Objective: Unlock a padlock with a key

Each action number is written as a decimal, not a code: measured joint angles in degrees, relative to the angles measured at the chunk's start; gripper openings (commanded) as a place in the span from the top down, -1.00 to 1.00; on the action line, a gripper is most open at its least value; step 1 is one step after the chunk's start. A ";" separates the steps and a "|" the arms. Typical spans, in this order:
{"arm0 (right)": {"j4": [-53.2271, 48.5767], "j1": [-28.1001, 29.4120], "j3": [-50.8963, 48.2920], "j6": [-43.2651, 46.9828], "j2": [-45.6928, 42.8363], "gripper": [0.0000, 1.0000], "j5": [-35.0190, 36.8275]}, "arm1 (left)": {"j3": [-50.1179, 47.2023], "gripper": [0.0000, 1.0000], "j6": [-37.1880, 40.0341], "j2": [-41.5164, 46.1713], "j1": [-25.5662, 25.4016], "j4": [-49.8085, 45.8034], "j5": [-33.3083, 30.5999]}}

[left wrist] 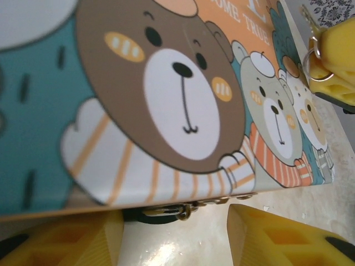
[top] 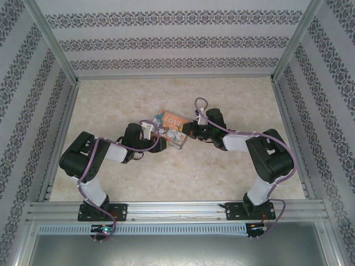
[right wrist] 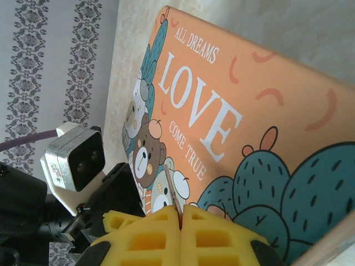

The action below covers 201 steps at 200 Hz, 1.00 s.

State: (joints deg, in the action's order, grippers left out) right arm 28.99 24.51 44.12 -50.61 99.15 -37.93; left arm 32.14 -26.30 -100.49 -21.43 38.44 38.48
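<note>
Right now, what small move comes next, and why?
Probably ease the left claw in and close it at the latch on the box: the right claw is shut on the key at the far end, while the open left claw straddles that latch.

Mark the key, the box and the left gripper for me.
key (right wrist: 173, 191), right wrist view: the thin bare blade, above where it is pinched.
box (right wrist: 294, 83), right wrist view: the orange lid, right of the word LOVE.
left gripper (left wrist: 175, 224), left wrist view: midway between its two fingertips.
</note>
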 measured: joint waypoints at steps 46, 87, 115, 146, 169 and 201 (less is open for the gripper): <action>0.00 0.00 0.00 0.02 0.00 1.00 0.00 | 0.00 -0.03 -1.64 -0.24 -2.32 0.92 -0.68; 0.07 0.00 -0.04 0.02 0.00 1.00 0.00 | 0.00 -0.02 -4.22 -0.85 -2.58 2.40 -1.88; 0.22 0.00 -0.13 0.00 0.00 1.00 0.00 | 0.00 0.05 -5.79 -1.20 -2.58 3.19 -2.62; 0.63 0.00 -0.31 0.02 0.00 1.00 0.00 | 0.04 0.15 -7.02 -1.62 -2.58 3.63 -3.63; 0.66 0.00 -0.33 0.02 0.00 1.00 0.00 | 0.13 0.24 -7.48 -1.90 -2.60 3.76 -4.24; 0.68 0.00 -0.33 0.00 0.00 1.00 0.02 | 0.68 0.40 -7.87 -2.64 -2.60 3.85 -4.92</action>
State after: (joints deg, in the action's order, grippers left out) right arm 29.67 24.51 43.79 -50.61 99.15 -37.91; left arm 32.82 -34.17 -103.13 -24.03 42.28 33.56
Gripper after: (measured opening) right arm 0.043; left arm 0.321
